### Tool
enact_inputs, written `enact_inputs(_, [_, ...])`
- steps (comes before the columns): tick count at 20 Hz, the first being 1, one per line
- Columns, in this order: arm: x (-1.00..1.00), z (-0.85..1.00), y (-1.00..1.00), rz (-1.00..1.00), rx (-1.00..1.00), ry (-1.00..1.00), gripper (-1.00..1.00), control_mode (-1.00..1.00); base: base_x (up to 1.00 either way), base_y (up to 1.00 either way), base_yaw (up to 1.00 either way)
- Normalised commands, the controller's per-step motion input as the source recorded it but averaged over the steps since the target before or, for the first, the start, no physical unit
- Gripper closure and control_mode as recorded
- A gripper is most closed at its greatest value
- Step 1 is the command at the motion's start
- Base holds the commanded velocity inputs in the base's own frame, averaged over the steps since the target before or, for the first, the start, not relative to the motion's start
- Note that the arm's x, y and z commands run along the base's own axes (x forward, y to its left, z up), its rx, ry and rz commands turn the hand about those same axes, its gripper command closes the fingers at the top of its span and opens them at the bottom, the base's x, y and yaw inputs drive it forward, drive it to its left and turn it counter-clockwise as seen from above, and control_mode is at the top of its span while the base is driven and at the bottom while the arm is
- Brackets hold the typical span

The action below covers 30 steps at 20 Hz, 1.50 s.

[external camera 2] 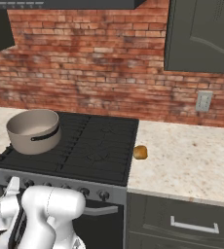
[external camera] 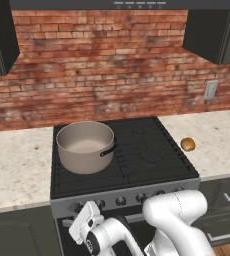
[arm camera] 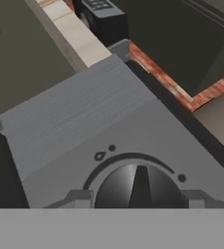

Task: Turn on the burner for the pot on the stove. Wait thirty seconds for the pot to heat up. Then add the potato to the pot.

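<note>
Gripper (arm camera: pixel 133 204) sits right at a knob (arm camera: pixel 139 187) on the stove (external camera: pixel 137 150) front strip, far left end, below the pot (external camera: pixel 85 146) on the front-left burner. Knob lies between the fingers (arm camera: pixel 77 198), which stand spread on either side; contact unclear. Knob's ridge points straight up in the hand view. Arm folded low before the oven door, hand facing the strip. Potato (external camera: pixel 188 144) on the counter right of the stove.

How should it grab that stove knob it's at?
Take the knob across its raised middle ridge, one finger on each flat side, coming straight at the stove front. The narrow ridge gives flat faces to pinch and twist.
</note>
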Motion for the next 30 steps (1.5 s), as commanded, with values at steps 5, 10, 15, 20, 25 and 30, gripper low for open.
enact_inputs(5, [-0.33, 0.04, 0.63, 0.12, -0.70, 0.03, 1.00, -1.00, 0.00, 0.00, 0.00])
enact_inputs(10, [-0.30, 0.10, 0.53, 0.14, -0.66, 0.05, 1.00, -1.00, 0.00, 0.00, 0.00])
enact_inputs(15, [-0.27, 0.09, 0.53, 0.18, -0.64, 0.05, 1.00, -1.00, 0.00, 0.00, 0.00])
enact_inputs(20, [-0.31, 0.15, 0.36, 0.18, -0.57, 0.05, 1.00, -1.00, 0.00, 0.00, 0.00])
enact_inputs(25, [-0.39, 0.23, -0.02, 0.08, -0.27, 0.02, 1.00, -1.00, 0.00, 0.00, 0.00])
enact_inputs(30, [-0.67, 0.03, -0.08, -0.01, 0.01, -0.15, 1.00, -1.00, 0.00, 0.00, 0.00])
